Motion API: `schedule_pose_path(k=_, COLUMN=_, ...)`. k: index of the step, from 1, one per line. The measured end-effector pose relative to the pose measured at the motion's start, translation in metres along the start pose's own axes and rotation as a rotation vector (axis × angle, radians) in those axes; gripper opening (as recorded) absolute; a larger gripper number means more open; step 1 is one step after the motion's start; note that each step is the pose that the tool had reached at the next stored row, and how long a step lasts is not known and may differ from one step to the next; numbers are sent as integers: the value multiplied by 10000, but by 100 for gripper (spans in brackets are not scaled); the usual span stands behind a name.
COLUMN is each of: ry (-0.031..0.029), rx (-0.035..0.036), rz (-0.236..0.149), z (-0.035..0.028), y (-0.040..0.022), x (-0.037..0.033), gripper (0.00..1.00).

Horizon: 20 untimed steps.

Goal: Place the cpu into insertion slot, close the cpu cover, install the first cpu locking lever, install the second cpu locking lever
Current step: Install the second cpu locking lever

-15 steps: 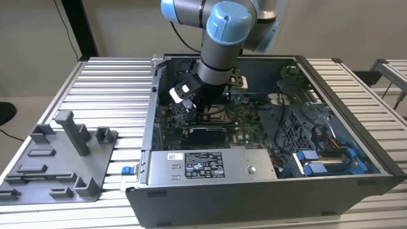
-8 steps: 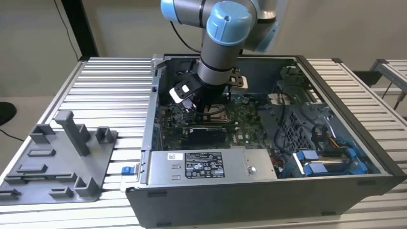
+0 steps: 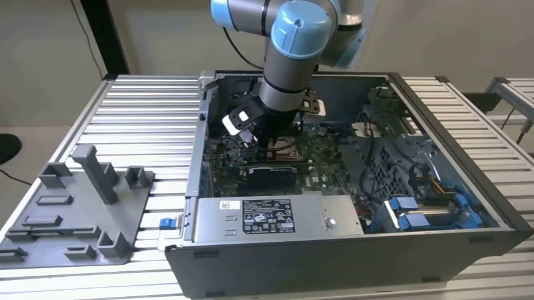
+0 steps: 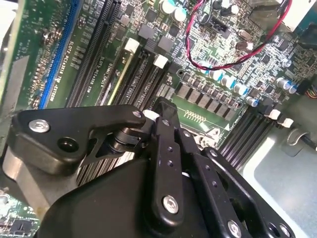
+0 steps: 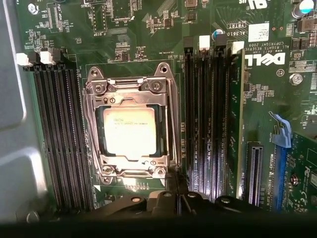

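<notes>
The cpu (image 5: 130, 133) lies flat in the insertion slot (image 5: 163, 69) on the green board, silvery top up. Over it the cpu cover (image 5: 131, 162) is folded down, with the chip showing through its window. Thin metal levers (image 5: 173, 129) run along both sides of the socket; whether they are latched I cannot tell. My gripper (image 5: 174, 186) hangs just off one corner of the socket, its black fingers (image 4: 163, 134) drawn together with nothing visible between them. In the exterior view the gripper (image 3: 271, 140) reaches down into the open computer case right beside the socket (image 3: 288, 145).
Black memory slots (image 5: 54, 134) flank the socket on both sides. A grey power-supply box (image 3: 267, 215) fills the case's near side, with blue drive brackets (image 3: 417, 212) at the exterior view's right. A grey fixture tray (image 3: 75, 212) sits outside at the exterior view's left. A red cable (image 4: 237, 54) loops over the board.
</notes>
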<state>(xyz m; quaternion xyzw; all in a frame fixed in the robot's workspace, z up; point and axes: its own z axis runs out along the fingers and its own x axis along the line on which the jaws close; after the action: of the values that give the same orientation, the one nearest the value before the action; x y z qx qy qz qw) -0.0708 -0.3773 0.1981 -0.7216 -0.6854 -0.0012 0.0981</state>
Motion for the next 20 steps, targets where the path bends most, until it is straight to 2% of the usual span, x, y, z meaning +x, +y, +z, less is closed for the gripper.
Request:
schedule_pose_path(k=3, ry=-1, rx=4, rz=0, z=-68, y=-10, x=9, gripper=0)
schedule_pose_path(k=18, ry=-10, rx=25, rz=3, z=-734, y=-105, x=103, gripper=0)
schedule_pose_path(k=20, ry=-14, rx=23, rz=5, z=-806, y=-115, x=113, gripper=0)
